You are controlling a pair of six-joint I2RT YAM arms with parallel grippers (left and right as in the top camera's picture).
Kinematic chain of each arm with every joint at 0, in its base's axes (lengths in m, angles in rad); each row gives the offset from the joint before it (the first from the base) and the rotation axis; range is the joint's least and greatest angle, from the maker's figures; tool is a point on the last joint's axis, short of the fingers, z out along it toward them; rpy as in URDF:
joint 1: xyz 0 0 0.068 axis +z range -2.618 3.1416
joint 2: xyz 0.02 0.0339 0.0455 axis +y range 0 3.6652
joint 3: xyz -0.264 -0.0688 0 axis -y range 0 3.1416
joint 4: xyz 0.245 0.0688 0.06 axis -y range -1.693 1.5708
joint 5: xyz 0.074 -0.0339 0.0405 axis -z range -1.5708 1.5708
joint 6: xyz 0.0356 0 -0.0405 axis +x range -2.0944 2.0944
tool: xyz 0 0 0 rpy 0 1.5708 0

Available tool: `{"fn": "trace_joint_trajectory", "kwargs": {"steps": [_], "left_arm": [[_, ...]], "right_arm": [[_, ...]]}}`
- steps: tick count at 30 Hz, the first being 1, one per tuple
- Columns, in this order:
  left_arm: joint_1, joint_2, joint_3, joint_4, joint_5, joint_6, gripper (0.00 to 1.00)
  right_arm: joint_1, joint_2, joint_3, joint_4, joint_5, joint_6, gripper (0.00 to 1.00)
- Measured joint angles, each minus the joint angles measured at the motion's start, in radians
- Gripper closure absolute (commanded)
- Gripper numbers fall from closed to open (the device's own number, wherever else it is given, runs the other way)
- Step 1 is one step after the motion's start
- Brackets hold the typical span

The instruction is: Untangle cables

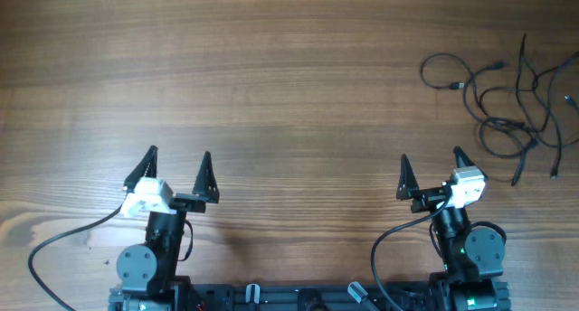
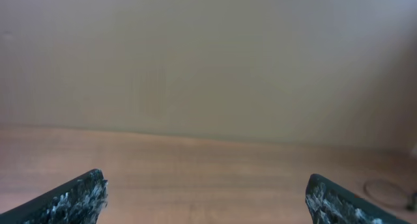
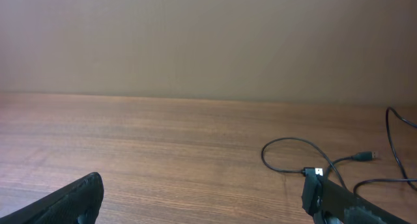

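**A:** Where are the cables?

**B:** Upper right of the overhead frame, close to the right edge of the desk. They lie in loose loops that cross one another, with small plug ends poking out on several sides.

**A:** And the claws?

**B:** Both are low in the frame. The left claw is lower left and the right claw lower right. Each is spread wide with nothing between the jaws. Neither touches the cables: the left is well apart from them, the right nearer but also apart.

**A:** So which step is this?

**B:** The very start, I'd say. Nothing is gripped, the bunch looks tangled, and no approach has begun.

**A:** What does the next move call for?

**B:** Probably the left claw draws back a little while the right claw stays still. Its own camera has one loop and a plug at the lower right of its frame. It should take a free end or an outer loop, not a crossing. The cables are thin and flat on the desk, so it must come down low and close fully. The left claw would have to cross most of the desk to pin the rest.

**A:** Any risk?

**B:** One pull could drag the whole bunch along.
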Motion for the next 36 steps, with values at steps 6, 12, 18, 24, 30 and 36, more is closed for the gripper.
{"fn": "trace_joint_trajectory", "kwargs": {"steps": [6,12,18,24,30,36], "left_arm": [[0.000,0.002,-0.005,-0.198,0.007,0.000,0.00],[0.001,0.000,-0.005,-0.198,0.006,-0.008,0.00],[0.001,0.000,-0.005,-0.198,0.006,-0.008,0.00],[0.001,0.000,-0.005,-0.198,0.007,-0.008,0.00],[0.001,0.000,-0.005,-0.198,0.006,-0.008,0.00],[0.001,0.000,-0.005,-0.198,0.006,-0.008,0.00]], "right_arm": [[0.000,0.000,0.000,0.000,0.000,0.000,0.00],[0.000,0.000,0.000,0.000,0.000,0.000,0.00],[0.000,0.000,0.000,0.000,0.000,0.000,0.00],[0.000,0.000,0.000,0.000,0.000,0.000,0.00],[0.000,0.000,0.000,0.000,0.000,0.000,0.00],[0.000,0.000,0.000,0.000,0.000,0.000,0.00]]}}
